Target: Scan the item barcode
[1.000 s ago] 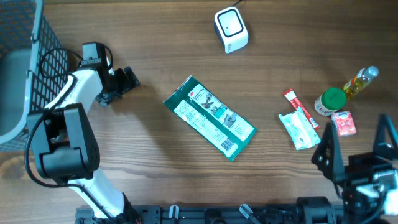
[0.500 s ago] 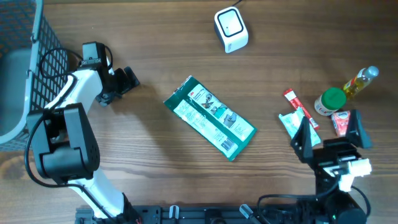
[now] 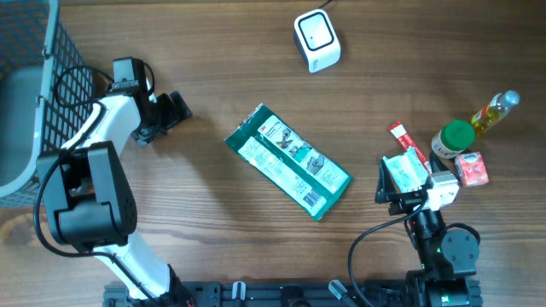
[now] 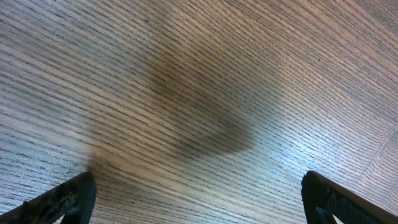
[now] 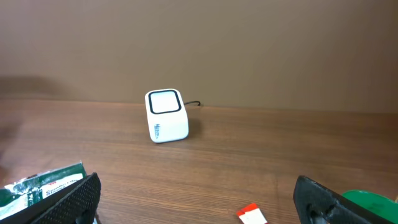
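Note:
The white barcode scanner (image 3: 316, 40) stands at the back of the table, its window facing up; the right wrist view shows the scanner (image 5: 166, 116) ahead. A green and white packet (image 3: 288, 160) lies flat mid-table, and its corner (image 5: 40, 183) shows at that view's left edge. My right gripper (image 3: 412, 179) is open over a small white packet (image 3: 408, 169), holding nothing; its fingers (image 5: 68, 202) frame the end of a red stick packet. My left gripper (image 3: 166, 119) is open and empty at the far left, with only wood between its fingers (image 4: 62, 202).
A red stick packet (image 3: 399, 133), a green-lidded jar (image 3: 453, 138), a yellow oil bottle (image 3: 493, 112) and a pink packet (image 3: 472, 168) crowd the right side. A grey wire basket (image 3: 51, 60) stands at the far left edge.
My right arm has swung left from the table's bottom right corner and now hangs over the small white packet. The left arm and all items have stayed put.

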Motion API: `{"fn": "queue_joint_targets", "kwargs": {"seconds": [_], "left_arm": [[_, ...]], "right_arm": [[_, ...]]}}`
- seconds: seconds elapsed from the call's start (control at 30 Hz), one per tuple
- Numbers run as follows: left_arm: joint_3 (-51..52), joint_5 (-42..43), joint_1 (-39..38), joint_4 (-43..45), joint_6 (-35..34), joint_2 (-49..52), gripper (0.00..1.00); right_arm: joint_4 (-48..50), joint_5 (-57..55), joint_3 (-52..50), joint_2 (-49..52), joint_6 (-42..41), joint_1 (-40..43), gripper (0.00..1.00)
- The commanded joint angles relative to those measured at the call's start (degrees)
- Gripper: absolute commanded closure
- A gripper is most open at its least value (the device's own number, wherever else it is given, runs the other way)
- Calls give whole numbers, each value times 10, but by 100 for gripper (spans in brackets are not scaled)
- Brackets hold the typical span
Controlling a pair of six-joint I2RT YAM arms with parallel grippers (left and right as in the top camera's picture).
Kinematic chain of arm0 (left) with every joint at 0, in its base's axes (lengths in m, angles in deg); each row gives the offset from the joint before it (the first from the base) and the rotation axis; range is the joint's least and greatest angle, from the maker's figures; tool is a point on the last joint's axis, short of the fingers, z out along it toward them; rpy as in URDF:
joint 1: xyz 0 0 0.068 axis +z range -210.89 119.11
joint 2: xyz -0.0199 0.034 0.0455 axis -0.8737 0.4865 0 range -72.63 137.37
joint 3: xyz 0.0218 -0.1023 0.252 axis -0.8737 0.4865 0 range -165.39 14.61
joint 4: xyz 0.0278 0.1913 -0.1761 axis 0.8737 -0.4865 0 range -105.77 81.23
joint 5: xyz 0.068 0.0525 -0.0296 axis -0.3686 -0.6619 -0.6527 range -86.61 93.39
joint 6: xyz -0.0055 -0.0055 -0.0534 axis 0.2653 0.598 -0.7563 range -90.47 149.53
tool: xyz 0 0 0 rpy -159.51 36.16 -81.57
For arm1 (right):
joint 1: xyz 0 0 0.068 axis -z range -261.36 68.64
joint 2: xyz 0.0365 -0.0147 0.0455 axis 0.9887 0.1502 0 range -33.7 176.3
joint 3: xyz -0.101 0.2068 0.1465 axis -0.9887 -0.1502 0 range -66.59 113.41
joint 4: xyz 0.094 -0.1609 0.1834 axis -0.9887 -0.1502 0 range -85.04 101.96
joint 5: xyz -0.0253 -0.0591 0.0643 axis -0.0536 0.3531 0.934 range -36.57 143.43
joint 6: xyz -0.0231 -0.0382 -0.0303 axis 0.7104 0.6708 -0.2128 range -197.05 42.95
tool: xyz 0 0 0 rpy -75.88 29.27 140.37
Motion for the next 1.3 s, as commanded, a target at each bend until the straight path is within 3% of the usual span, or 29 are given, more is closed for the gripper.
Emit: {"fn": "queue_joint_targets", "kwargs": {"seconds": [0.0,0.83,1.17,1.27], "left_arm": [[10,-10,9,-2,-1,17,0],[10,-10,8,-3,-1,6,0],[11,-10,1,-7,-1,-293,0],[11,-44,2,-7,-1,-358,0]], "right_arm": [[0,-23,0,-6,11,-3,0],[-1,-23,0,-5,11,-2,0],[-1,-23,0,-5,11,-2,0],[-1,-23,0,-5,11,-2,0]]}}
